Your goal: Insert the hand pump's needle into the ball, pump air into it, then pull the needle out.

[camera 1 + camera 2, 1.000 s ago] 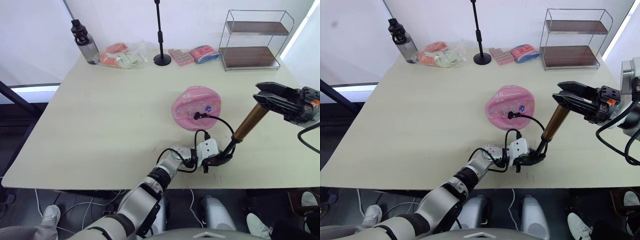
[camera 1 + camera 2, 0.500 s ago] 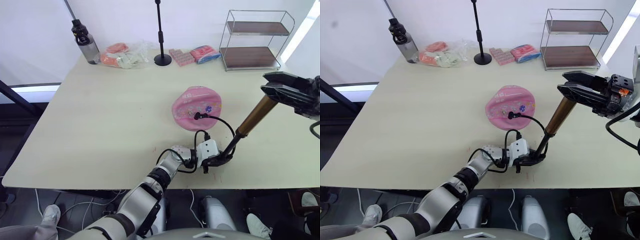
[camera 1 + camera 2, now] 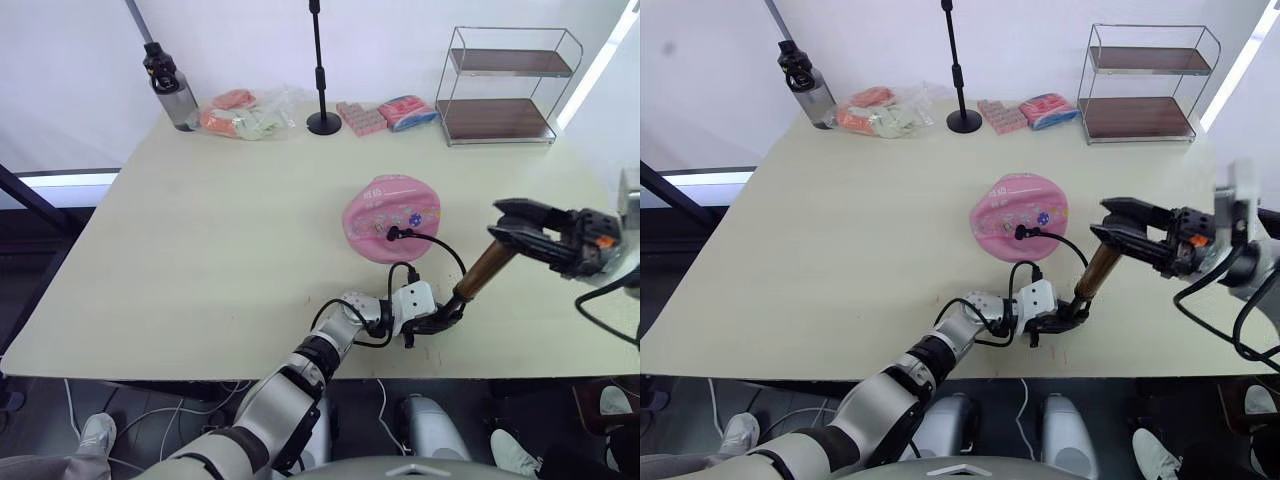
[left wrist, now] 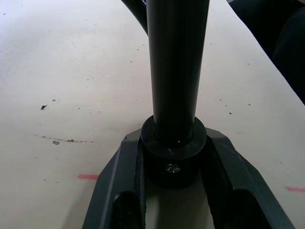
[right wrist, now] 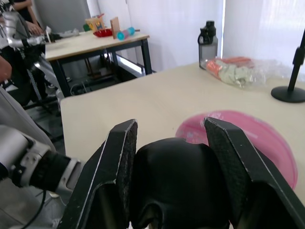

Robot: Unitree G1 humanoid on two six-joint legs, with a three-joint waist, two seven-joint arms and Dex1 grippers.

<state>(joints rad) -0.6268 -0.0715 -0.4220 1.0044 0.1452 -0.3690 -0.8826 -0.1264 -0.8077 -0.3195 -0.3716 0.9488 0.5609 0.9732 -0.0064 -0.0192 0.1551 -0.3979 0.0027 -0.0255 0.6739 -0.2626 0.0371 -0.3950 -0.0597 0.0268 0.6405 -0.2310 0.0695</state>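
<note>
While the left gripper (image 3: pixel 432 324) clamps the hand pump (image 3: pixel 480 275) foot on the bench (image 3: pixel 200 240), right gripper (image 3: pixel 520 222) grips its T-handle, hose needle seated in flattish pink ball (image 3: pixel 392 216).

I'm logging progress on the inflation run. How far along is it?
Done: the hose's needle end sits at the pink ball. In hand: pumping. The left gripper clamps the hand pump by its black foot on the table, and the right gripper holds its T-handle, jaws either side. Left: the ball still looks flattish, so more strokes, then pulling the needle out.
</note>
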